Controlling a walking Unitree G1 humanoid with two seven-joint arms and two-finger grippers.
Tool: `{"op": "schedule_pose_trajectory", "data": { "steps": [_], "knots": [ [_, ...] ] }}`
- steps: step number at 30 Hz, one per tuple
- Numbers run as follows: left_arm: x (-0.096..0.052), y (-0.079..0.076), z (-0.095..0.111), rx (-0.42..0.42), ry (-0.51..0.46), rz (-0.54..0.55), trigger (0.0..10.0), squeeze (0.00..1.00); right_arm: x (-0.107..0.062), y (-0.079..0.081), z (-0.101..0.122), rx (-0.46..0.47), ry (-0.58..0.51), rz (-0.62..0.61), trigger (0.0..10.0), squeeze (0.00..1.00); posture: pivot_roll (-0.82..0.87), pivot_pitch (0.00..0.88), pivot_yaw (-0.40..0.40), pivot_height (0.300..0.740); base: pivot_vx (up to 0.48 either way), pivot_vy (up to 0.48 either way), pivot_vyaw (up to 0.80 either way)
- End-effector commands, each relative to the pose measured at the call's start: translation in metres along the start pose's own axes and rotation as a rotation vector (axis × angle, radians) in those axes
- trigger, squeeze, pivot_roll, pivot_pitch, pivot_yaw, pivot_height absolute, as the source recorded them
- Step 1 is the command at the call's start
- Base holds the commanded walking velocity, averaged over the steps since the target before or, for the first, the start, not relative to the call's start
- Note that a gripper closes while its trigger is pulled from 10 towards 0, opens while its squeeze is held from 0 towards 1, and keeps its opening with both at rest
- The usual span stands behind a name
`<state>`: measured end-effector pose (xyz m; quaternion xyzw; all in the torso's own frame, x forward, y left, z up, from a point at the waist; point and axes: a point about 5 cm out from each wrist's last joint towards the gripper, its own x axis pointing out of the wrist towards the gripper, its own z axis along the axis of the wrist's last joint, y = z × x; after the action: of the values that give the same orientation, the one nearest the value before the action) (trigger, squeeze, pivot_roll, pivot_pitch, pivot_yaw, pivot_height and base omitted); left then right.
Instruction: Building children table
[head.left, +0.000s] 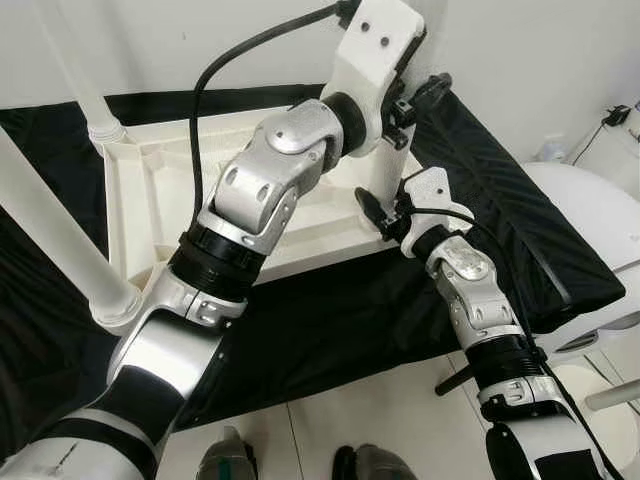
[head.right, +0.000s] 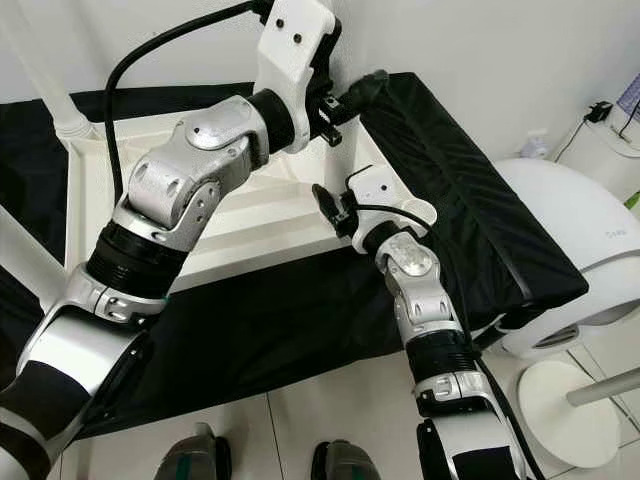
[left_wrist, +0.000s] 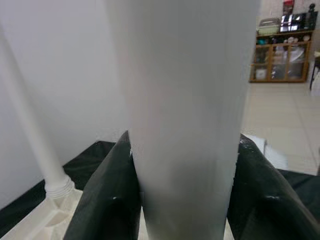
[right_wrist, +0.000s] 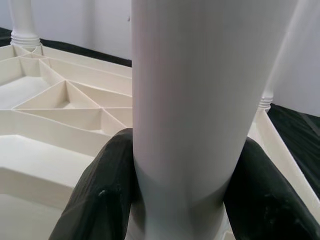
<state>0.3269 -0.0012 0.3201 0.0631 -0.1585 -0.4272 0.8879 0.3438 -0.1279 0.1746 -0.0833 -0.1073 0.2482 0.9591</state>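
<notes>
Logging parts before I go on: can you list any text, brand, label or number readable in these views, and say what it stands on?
No text can be read with certainty.
Faint grey lettering on the white rounded appliance to the robot's right: too small and blurred to read.
Items in the wooden cabinet far off in the left wrist view: blurred, no legible labels.
White table leg, upturned tabletop, both arms: no markings seen.

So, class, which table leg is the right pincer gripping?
The leg clamped in the right pincer, at the tabletop's right side; the two left-hand legs stand untouched.
</notes>
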Motion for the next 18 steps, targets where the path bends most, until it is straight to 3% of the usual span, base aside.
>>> {"op": "schedule_pose_trajectory", "data": {
  "steps": [1, 4, 5, 10, 11, 13, 14, 18],
  "knots": [
    [0.001, -0.004, 0.010, 0.018, -0.025, -0.043, 0.0, 0.00, 0.000, -0.002, 0.002, -0.009, -0.010, -0.011, 10.0, 0.00, 0.02, 0.031, -0.048, 0.740, 0.000, 0.000, 0.00],
    [0.001, -0.005, 0.012, 0.016, -0.029, -0.050, 0.0, 0.00, 0.001, -0.004, 0.003, 0.000, -0.014, -0.028, 10.0, 0.00, 0.02, 0.035, -0.050, 0.740, 0.000, 0.000, 0.00],
    [0.001, -0.006, 0.013, 0.026, -0.026, -0.052, 10.0, 0.00, 0.001, -0.004, 0.004, 0.009, -0.014, -0.033, 10.0, 0.00, 0.02, 0.035, -0.050, 0.740, 0.000, 0.000, 0.00],
    [0.001, -0.006, 0.016, 0.042, -0.026, -0.055, 10.0, 0.00, 0.002, -0.007, 0.006, 0.029, -0.021, -0.052, 10.0, 0.00, 0.02, 0.043, -0.052, 0.740, 0.000, 0.000, 0.00],
    [0.001, -0.005, 0.017, 0.043, -0.026, -0.051, 10.0, 0.00, 0.002, -0.009, 0.007, 0.028, -0.025, -0.058, 10.0, 0.84, 0.02, 0.046, -0.053, 0.740, 0.000, 0.000, 0.00],
    [0.001, -0.005, 0.017, 0.043, -0.026, -0.051, 10.0, 0.00, 0.002, -0.009, 0.007, 0.028, -0.025, -0.058, 10.0, 0.84, 0.02, 0.046, -0.053, 0.740, 0.000, 0.000, 0.00],
    [0.002, -0.004, 0.018, 0.043, -0.026, -0.044, 10.0, 0.00, 0.002, -0.010, 0.008, 0.033, -0.033, -0.067, 10.0, 1.00, 0.02, 0.050, -0.052, 0.740, 0.000, 0.000, 0.00],
    [0.002, -0.001, 0.021, 0.041, -0.034, -0.020, 10.0, 0.00, 0.002, -0.011, 0.013, 0.011, -0.059, -0.088, 10.0, 1.00, 0.02, 0.058, -0.052, 0.740, 0.000, 0.000, 0.00]
  ]
}}
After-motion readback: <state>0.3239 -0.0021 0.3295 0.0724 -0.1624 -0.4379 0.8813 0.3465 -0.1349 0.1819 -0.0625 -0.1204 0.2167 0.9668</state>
